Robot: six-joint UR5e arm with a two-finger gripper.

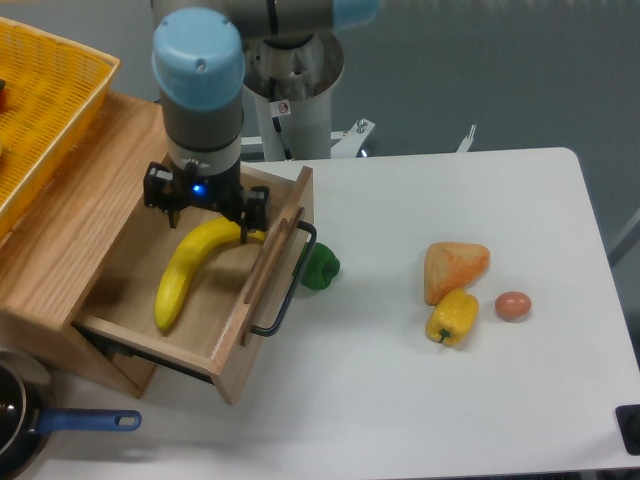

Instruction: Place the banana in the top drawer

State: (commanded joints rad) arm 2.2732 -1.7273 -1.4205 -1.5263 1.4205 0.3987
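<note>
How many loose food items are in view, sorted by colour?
Yellow: 2, the banana in the top drawer and the yellow bell pepper on the table.
Green: 1, the green pepper.
Orange: 1, the orange wedge.
Brown: 1, the egg.
Total: 5

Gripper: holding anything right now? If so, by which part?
Nothing held, as far as the view shows. The gripper hangs above the banana, which lies free on the floor of the top drawer.

Arm reaches down from far side, wrist vertical, blue-capped. Gripper point(207, 205) points downward at left; fingers spread wide, blue light lit.
</note>
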